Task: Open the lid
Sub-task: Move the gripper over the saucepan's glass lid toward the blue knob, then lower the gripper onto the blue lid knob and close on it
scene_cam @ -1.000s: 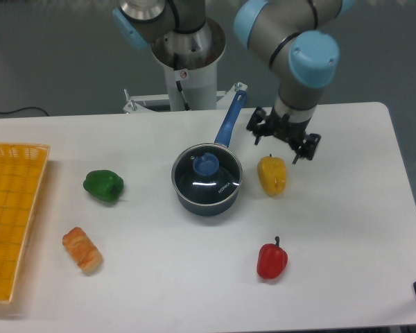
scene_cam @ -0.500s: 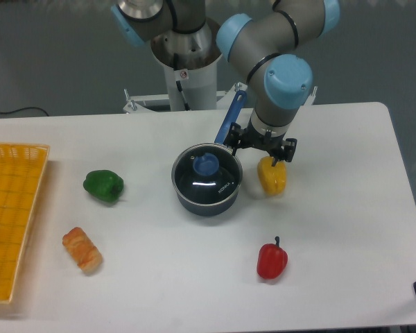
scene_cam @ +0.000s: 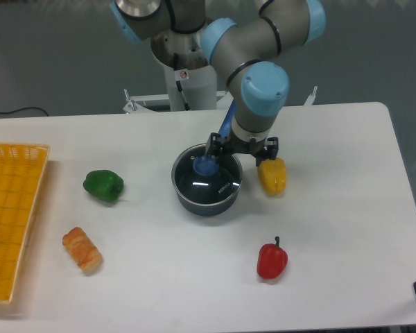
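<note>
The round glass lid with a blue central knob sits on the dark blue saucepan at the table's middle. The pan's long blue handle points to the back and is mostly hidden behind my arm. My gripper hangs open just right of the knob, over the pan's right rim. One dark finger stands close to the knob and the other is above the yellow pepper. Nothing is between the fingers.
A yellow pepper lies right beside the pan. A red pepper lies at the front right, a green pepper at the left, a bread piece at the front left. A yellow basket stands at the left edge.
My gripper has moved left from above the yellow pepper's right side to the pan's right rim, close to the knob. The lid and pan have not moved.
</note>
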`<state>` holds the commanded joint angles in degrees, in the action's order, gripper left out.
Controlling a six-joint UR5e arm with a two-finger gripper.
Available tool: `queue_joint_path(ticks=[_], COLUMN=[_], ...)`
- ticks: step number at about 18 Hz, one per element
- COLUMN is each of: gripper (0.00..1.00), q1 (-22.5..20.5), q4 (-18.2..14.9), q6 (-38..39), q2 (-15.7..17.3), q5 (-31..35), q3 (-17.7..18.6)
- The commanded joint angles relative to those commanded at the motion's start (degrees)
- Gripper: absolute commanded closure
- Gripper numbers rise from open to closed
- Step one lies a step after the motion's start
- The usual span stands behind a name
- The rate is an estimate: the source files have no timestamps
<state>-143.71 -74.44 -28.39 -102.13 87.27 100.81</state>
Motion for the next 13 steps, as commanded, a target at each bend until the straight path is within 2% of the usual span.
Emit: queue_joint_path(ticks=[13], gripper=[0.00], q1=[4.0], q4=[0.2], q6=[0.7], q2=[0.1], q5=[-0.1], q3=[2.7])
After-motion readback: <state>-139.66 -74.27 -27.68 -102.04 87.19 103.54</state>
